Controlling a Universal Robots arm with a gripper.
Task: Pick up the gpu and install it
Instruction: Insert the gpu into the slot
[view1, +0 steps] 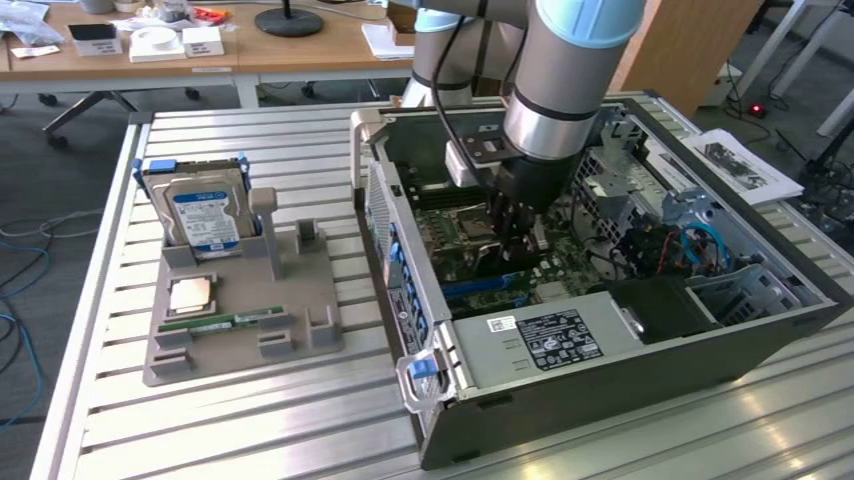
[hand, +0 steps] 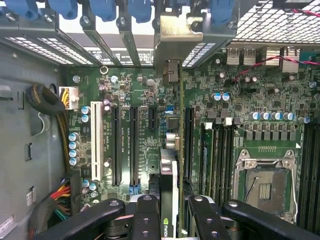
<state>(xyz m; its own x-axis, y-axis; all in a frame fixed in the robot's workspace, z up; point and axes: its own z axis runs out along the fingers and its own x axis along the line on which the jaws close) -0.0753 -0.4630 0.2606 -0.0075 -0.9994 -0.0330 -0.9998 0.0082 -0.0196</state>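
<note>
My gripper (view1: 515, 238) reaches down into the open computer case (view1: 400, 260), low over the motherboard (view1: 461, 235). In the wrist view the gripper (hand: 170, 212) is shut on the gpu (hand: 169, 170). The card is seen edge-on as a thin dark strip with a small green logo near the fingers (hand: 145, 215). It stands upright over the green motherboard (hand: 145, 90), in line with a slot between the long black slots (hand: 134, 145) and the memory slots (hand: 215, 150). Its metal bracket end (hand: 172, 35) sits at the case's rear slot openings. Whether the card's edge is seated I cannot tell.
A grey holder tray (view1: 240, 330) at the exterior view's left carries a silver hard drive with a blue label (view1: 204, 215), a processor chip (view1: 191, 293) and a green memory stick (view1: 220, 323). An empty processor socket (hand: 265, 185), a white slot (hand: 95, 145) and cable bundles (hand: 55, 115) surround the card.
</note>
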